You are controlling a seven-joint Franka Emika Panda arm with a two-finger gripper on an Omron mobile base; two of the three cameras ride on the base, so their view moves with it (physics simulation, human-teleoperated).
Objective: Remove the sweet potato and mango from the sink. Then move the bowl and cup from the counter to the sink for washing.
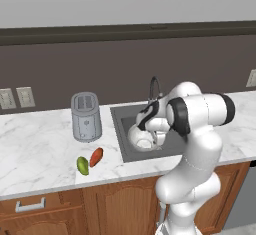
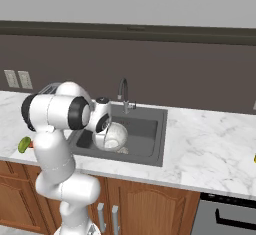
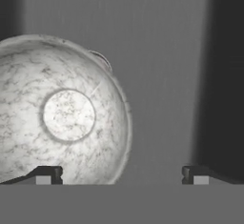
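Note:
The mottled whitish bowl (image 1: pixel 140 138) (image 2: pixel 115 136) (image 3: pixel 62 118) lies in the dark grey sink (image 1: pixel 125 116) (image 2: pixel 145 129). My gripper (image 1: pixel 156 142) (image 2: pixel 102 138) (image 3: pixel 120 175) hangs open just over the bowl's near side, holding nothing. In the hand view the left fingertip (image 3: pixel 45 174) stands over the bowl's inside and the right one over bare sink floor. The orange-red sweet potato (image 1: pixel 96 156) and the green mango (image 1: pixel 82 165) (image 2: pixel 23 144) lie side by side on the counter left of the sink. A yellow sliver (image 2: pixel 254 158), perhaps the cup, shows at the right edge of the right base view.
A grey toaster (image 1: pixel 86 117) stands on the marble counter (image 1: pixel 35 144) (image 2: pixel 210 144) left of the sink. The curved faucet (image 1: pixel 154 88) (image 2: pixel 123 95) rises behind the basin. Wall outlets (image 1: pixel 15 98) sit on the dark backsplash. Wooden cabinets run below.

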